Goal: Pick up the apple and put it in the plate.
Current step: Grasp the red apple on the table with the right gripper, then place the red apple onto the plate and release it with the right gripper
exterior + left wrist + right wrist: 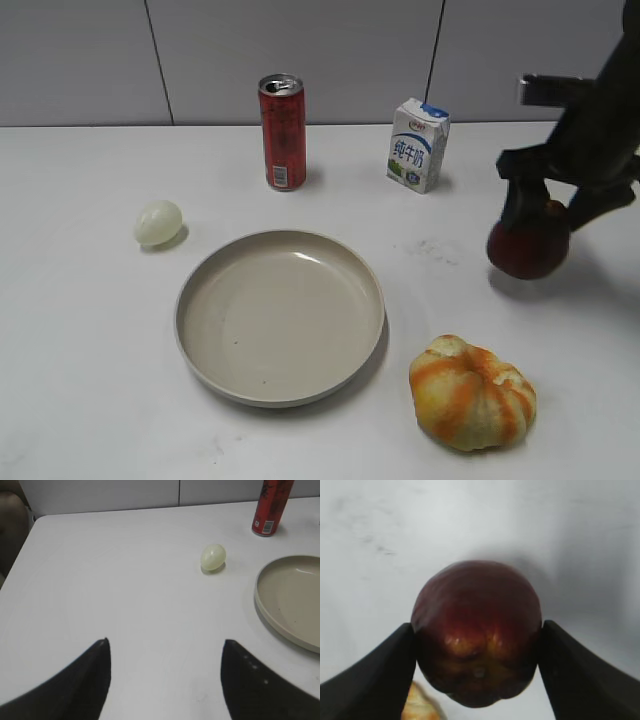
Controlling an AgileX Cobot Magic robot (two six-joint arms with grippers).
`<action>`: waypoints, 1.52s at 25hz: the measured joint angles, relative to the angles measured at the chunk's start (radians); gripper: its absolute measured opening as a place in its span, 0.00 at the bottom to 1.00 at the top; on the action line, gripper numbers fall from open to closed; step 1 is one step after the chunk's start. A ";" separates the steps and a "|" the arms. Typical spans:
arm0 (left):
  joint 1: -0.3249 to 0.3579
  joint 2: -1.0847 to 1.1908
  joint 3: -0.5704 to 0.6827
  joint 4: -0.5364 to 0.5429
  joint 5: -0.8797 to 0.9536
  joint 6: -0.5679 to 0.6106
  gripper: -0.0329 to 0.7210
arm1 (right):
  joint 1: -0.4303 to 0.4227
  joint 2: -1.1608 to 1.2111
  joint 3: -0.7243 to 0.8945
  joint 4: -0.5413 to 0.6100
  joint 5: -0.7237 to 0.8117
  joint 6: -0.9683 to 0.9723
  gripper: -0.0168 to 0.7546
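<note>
The dark red apple (pixel 528 245) is at the right of the table, held between the fingers of my right gripper (pixel 538 208), which is shut on it. In the right wrist view the apple (pixel 477 630) fills the gap between both black fingers of that gripper (pixel 476 630); whether it rests on the table or is just above it I cannot tell. The beige plate (pixel 205 350) lies empty at the table's middle, left of the apple; its rim also shows in the left wrist view (pixel 262 602). My left gripper (pixel 165 647) is open and empty above bare table.
An orange-and-yellow ribbed fruit (pixel 472 392) lies in front of the apple, right of the plate. A pale egg-shaped object (pixel 158 222) lies left of the plate. A red can (pixel 282 132) and a milk carton (pixel 417 145) stand at the back.
</note>
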 joint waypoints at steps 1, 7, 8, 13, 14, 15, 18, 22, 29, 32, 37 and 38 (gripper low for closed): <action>0.000 0.000 0.000 0.000 0.000 0.000 0.74 | 0.032 -0.010 -0.021 0.010 0.012 -0.005 0.76; 0.000 0.000 0.000 0.000 0.000 0.000 0.74 | 0.309 -0.014 -0.159 0.015 0.039 -0.015 0.76; 0.000 0.000 0.000 0.000 0.000 0.000 0.74 | 0.362 -0.005 -0.174 0.014 0.032 -0.015 0.76; 0.000 0.000 0.000 0.000 0.000 0.000 0.74 | 0.539 0.076 -0.237 0.015 -0.011 -0.018 0.76; 0.000 0.000 0.000 0.000 0.000 0.000 0.74 | 0.558 0.099 -0.241 0.015 -0.015 -0.018 0.76; 0.000 0.000 0.000 0.000 0.000 0.000 0.74 | 0.570 0.122 -0.242 0.014 -0.019 -0.018 0.76; 0.000 0.000 0.000 0.000 0.000 0.000 0.74 | 0.577 0.178 -0.243 0.009 -0.033 -0.018 0.76; 0.000 0.000 0.000 0.000 0.000 0.000 0.74 | 0.577 0.209 -0.243 -0.004 -0.037 -0.030 0.79; 0.000 0.000 0.000 0.000 0.000 0.000 0.74 | 0.574 0.210 -0.291 0.016 -0.004 -0.038 0.89; 0.000 0.000 0.000 0.000 0.000 0.000 0.74 | 0.549 0.210 -0.371 0.028 0.089 -0.038 0.89; 0.000 0.000 0.000 0.000 0.000 0.000 0.74 | 0.393 0.210 -0.523 0.016 0.261 -0.039 0.88; 0.000 0.000 0.000 0.000 0.000 0.000 0.74 | 0.348 0.210 -0.543 0.010 0.267 -0.039 0.88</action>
